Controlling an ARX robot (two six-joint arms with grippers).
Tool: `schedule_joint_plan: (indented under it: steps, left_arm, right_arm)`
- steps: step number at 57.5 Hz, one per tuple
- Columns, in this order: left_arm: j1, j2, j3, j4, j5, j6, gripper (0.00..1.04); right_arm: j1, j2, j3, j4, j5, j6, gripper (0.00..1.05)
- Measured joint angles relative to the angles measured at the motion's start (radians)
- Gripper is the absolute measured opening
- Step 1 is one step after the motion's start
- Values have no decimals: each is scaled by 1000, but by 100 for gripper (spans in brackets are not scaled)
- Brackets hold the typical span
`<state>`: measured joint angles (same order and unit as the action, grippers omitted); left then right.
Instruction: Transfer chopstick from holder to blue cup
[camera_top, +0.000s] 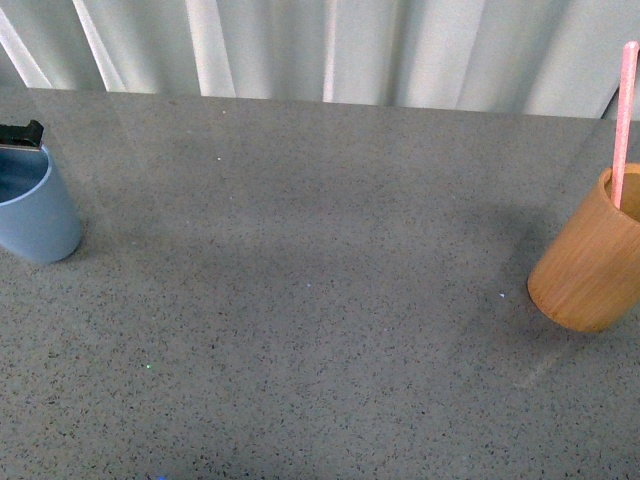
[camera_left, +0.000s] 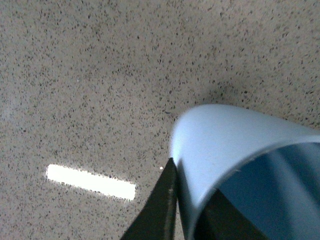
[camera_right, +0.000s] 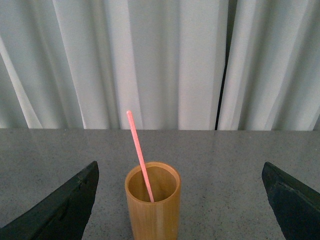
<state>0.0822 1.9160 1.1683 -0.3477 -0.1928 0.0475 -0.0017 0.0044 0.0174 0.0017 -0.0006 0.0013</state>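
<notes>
A light-blue cup (camera_top: 35, 215) stands on the grey table at the far left edge. My left gripper (camera_top: 22, 134) is shut on its rim, one black finger (camera_left: 160, 205) outside the blue cup (camera_left: 225, 145) wall and the other inside. At the far right, the orange-tan holder (camera_top: 590, 265) stands upright with one pink chopstick (camera_top: 624, 120) leaning in it. In the right wrist view the holder (camera_right: 153, 205) and chopstick (camera_right: 139, 155) sit ahead of my open right gripper (camera_right: 180, 200), whose fingers (camera_right: 65, 207) stand wide apart, touching nothing.
A speckled grey tabletop (camera_top: 320, 300) stretches between the two cups. White pleated curtains (camera_top: 330, 50) hang behind the table's far edge. A bright strip of reflected light (camera_left: 90, 181) lies on the table beside the blue cup.
</notes>
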Motion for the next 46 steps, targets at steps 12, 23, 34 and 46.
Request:
schedule_joint_plan:
  steps: [12,23,34,46]
  left_arm:
    - [-38,-88,3,-63,14,35,3]
    - [-128,-193,50,-146,31,63,3]
    - [-267,-238,48,-171,21,69,3]
    - [-473,-214,16,-148,19,31,3]
  right_arm:
    - [0,0,0,0,0,0,95]
    - [0,0,0,0,0,0,95]
    - [0,0,0,0,0,0,95]
    - [0,0,0,0,0,0,95]
